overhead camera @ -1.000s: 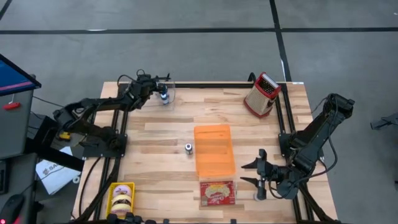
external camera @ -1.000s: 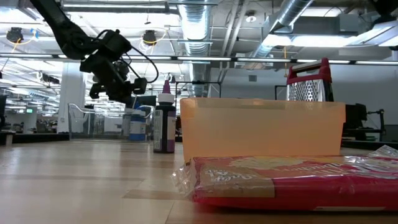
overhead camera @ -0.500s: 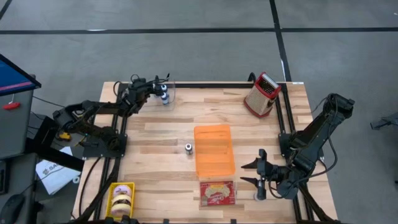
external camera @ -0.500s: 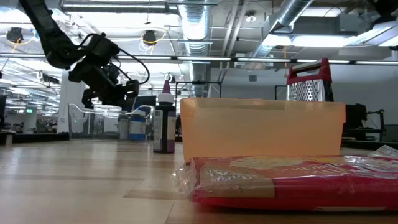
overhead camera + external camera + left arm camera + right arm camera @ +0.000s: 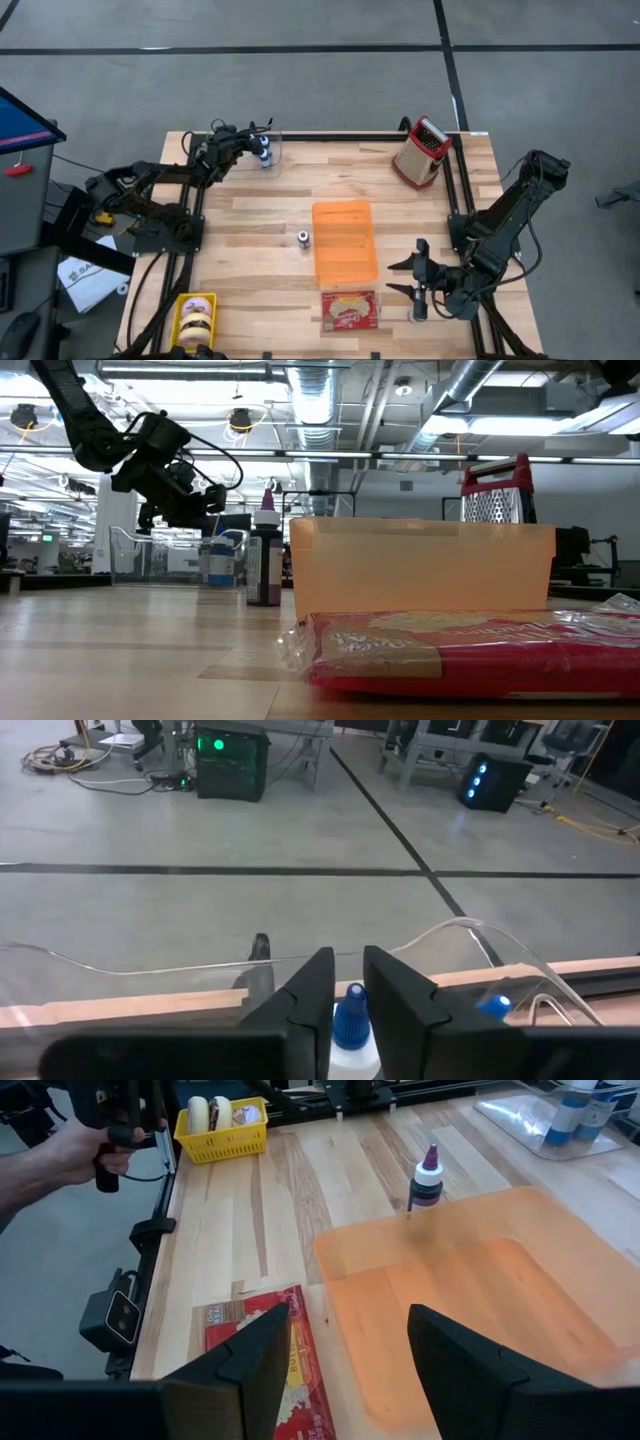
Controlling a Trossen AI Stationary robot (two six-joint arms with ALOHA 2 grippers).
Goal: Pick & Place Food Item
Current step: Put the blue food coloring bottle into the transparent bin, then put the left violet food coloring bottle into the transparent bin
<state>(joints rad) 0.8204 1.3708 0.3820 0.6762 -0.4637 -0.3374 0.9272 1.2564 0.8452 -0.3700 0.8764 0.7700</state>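
Observation:
A red food packet (image 5: 350,310) lies flat at the table's near edge, just in front of an empty orange bin (image 5: 345,207); it also shows in the low view (image 5: 450,650) and the right wrist view (image 5: 255,1340). My right gripper (image 5: 400,279) is open and empty, hovering beside the packet's right side. My left gripper (image 5: 255,138) hovers at the far left by a clear container (image 5: 276,158). Its fingers stand a narrow gap apart (image 5: 348,982), above and short of a blue-capped bottle (image 5: 350,1020) standing in the container.
A small dark bottle (image 5: 303,238) stands left of the bin. A metal grater (image 5: 420,152) stands at the far right corner. A yellow basket of rolls (image 5: 195,315) sits at the near left corner. A person's hand (image 5: 60,1155) shows beyond it.
My left gripper has barely moved by the bottles in the clear container; the bottles have stayed standing in place. My right gripper has kept still.

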